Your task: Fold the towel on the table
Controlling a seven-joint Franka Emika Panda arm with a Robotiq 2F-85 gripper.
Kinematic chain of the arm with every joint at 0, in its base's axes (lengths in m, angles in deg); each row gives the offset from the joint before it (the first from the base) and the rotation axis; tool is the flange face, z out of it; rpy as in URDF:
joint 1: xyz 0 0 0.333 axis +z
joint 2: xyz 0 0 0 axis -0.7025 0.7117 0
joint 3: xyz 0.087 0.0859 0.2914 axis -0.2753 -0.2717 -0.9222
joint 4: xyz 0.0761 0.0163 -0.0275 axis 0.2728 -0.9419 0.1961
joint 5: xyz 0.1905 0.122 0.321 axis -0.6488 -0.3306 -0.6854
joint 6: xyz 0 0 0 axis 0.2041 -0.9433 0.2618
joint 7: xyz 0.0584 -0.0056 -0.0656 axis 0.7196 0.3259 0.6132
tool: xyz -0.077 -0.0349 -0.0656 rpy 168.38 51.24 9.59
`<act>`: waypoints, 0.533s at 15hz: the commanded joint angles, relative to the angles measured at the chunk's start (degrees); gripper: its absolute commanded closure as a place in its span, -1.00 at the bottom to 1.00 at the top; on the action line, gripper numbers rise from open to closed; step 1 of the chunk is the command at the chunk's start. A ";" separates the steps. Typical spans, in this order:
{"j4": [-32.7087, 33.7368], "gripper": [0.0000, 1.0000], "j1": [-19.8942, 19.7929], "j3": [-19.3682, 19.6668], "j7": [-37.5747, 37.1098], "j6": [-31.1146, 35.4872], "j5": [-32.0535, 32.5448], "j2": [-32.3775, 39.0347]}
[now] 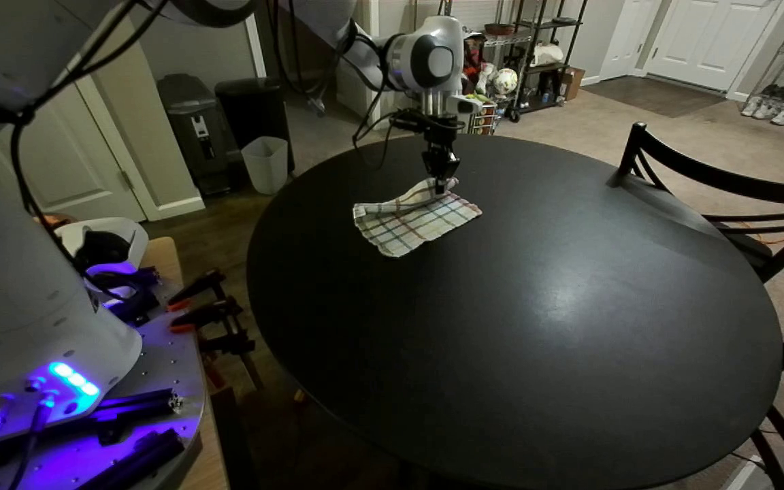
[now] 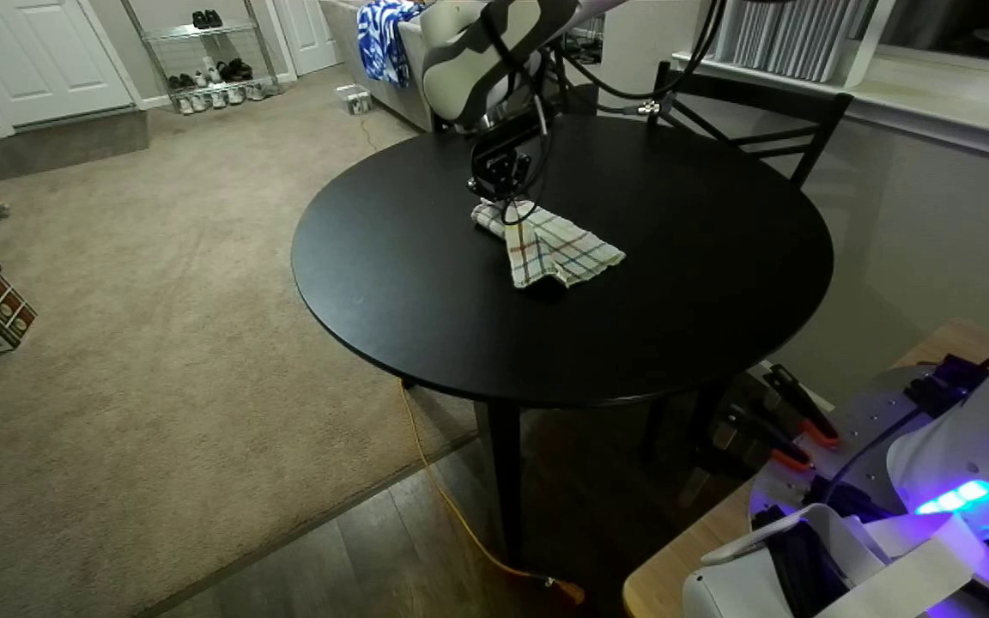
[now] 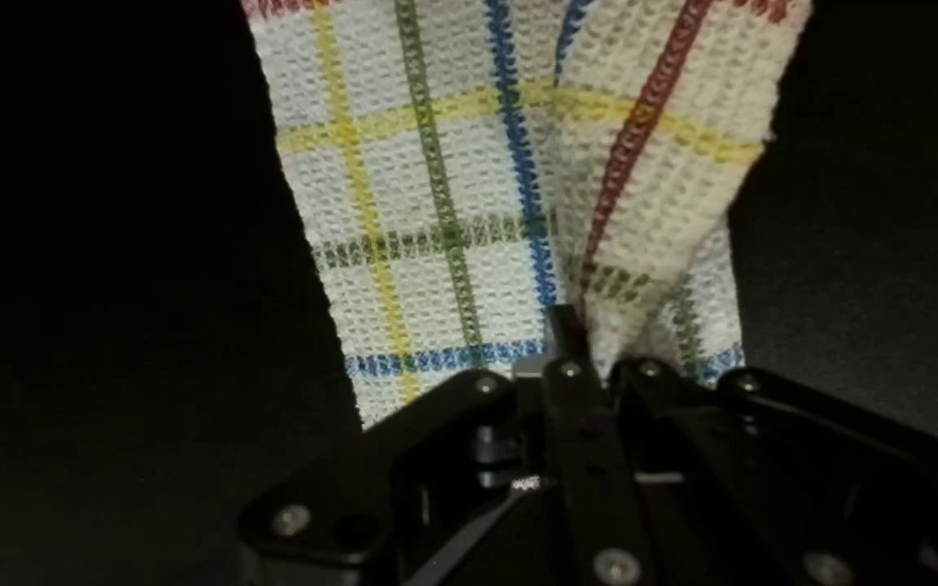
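Pale carpet (image 1: pixel 610 122) and a dark curved-back chair (image 1: pixel 725 173) lie beyond the round table (image 1: pixel 535 340) in an exterior view; the black top is smooth, with a soft patch of glare. The towel (image 1: pixel 419 224) lies on it, to the left as I look, its plaid part mostly flat and its far edge curled up in a roll. My gripper (image 1: pixel 441 185) stands at the right end of that roll.

In an exterior view, a blue-and-white blanket (image 2: pixel 383 43) hangs in the background, and the towel reads as a bent strip, its near edge notched with shadow beneath. The grip I can't make out there.

The wrist view settles it: the fingers (image 3: pixel 579 395) are pinched on a gathered pleat of the towel. The weave looks coarse and nubbly, whitish, crossed by yellow, green, blue and red lines, with a flap doubled over the rest.

I judge I'm mid-fold, one edge partly turned over. Next I'd carry the pinch low toward the opposite edge, line the corners up, then let go; pull too hard and the loose towel would probably slide.
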 commanded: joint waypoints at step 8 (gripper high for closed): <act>-0.56 0.98 3.27 4.12 -2.51 6.86 4.13 1.36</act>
